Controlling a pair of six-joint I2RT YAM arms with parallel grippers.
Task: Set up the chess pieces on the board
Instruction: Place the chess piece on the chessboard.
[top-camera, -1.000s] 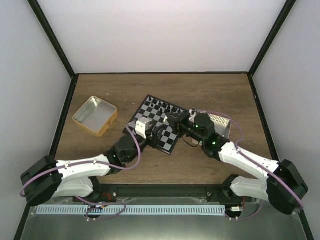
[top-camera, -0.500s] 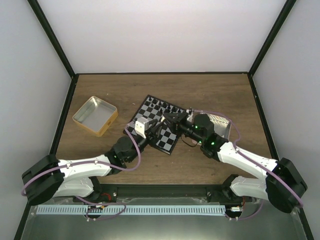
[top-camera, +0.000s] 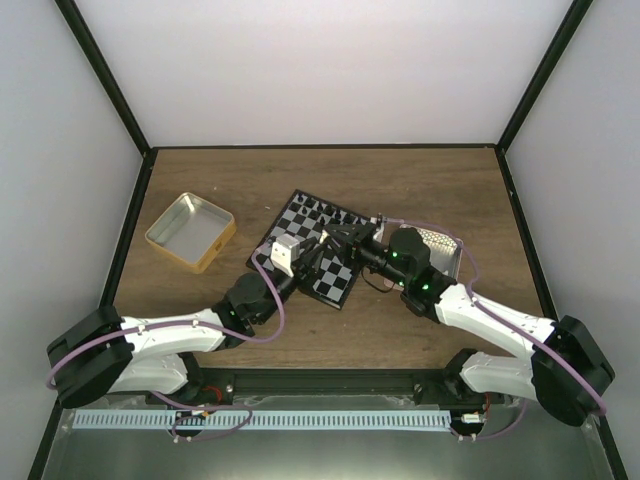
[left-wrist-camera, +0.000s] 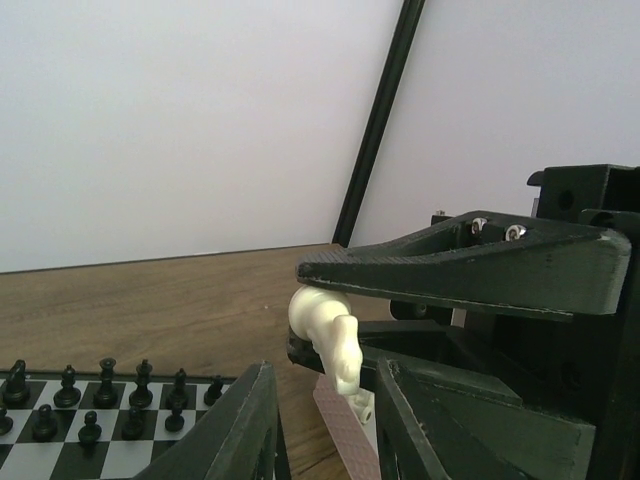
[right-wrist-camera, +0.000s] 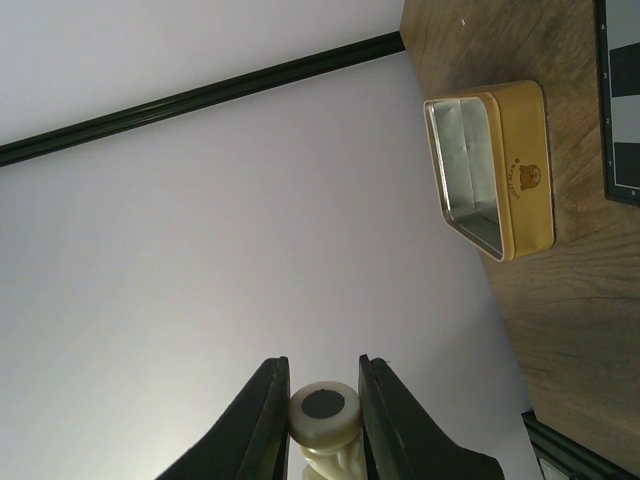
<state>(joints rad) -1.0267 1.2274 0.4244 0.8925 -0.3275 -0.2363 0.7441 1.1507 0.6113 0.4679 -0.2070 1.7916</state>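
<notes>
My R gripper (right-wrist-camera: 321, 365) is clamped on 1 cream piece (right-wrist-camera: 322, 408) by its base. The piece lies sideways in the air over the board (top-camera: 288, 222), prob. so the head sticks out free for a handover. My L gripper (left-wrist-camera: 323, 372) sits just under it, jaws narrow w/ a gap each side of the head, not touching. I reckon it takes over to stand the piece upright.

Count:
- 1 cream piece in hand.
- 2 rows of black pieces (left-wrist-camera: 105, 380) at the board's far side, abt 11 in L wrist view, more cut off.
- 1 yellow tin (top-camera: 190, 232), well apart at left.
</notes>
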